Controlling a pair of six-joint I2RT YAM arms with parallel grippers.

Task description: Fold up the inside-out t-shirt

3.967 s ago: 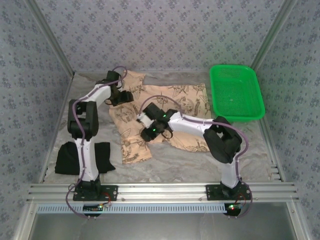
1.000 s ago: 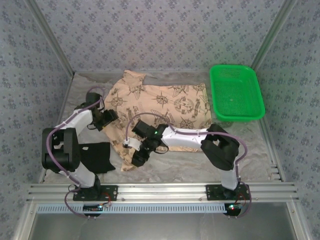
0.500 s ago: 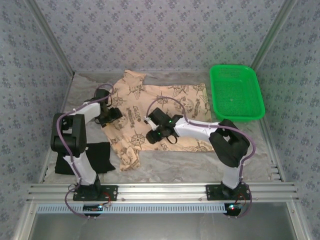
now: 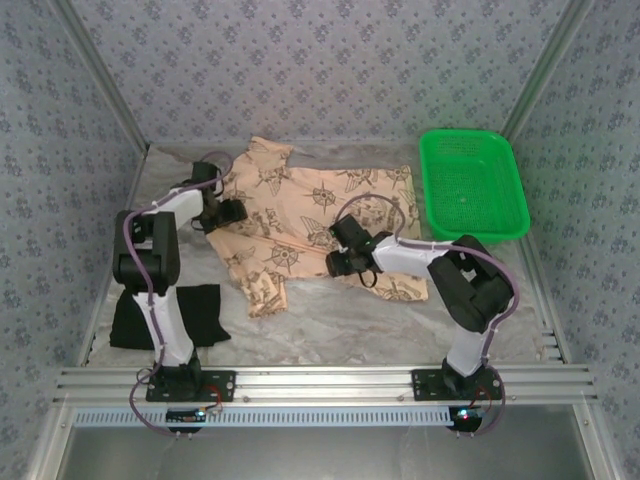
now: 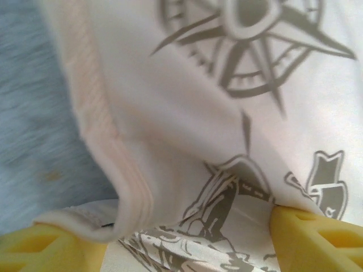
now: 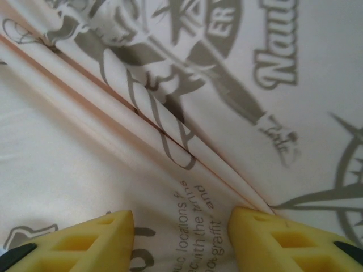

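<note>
Both grippers are resting spread on the inside-out t-shirt [image 4: 300,205], which is lying across the far middle of the table [image 4: 340,325].

The left gripper [image 5: 181,235] is standing wide at the shirt's left edge, a ribbed hem [image 5: 102,141] curling between its yellow fingers [image 5: 309,232]. The right gripper [image 6: 181,224] is sitting part-open over creased pleats [image 6: 142,113] near the shirt's near edge. The green basket [image 4: 480,238] is lying just beside the right edge, and the black garment [image 4: 200,310] is sitting near the shirt's lower tail. Bare table is running along the near rail.
</note>
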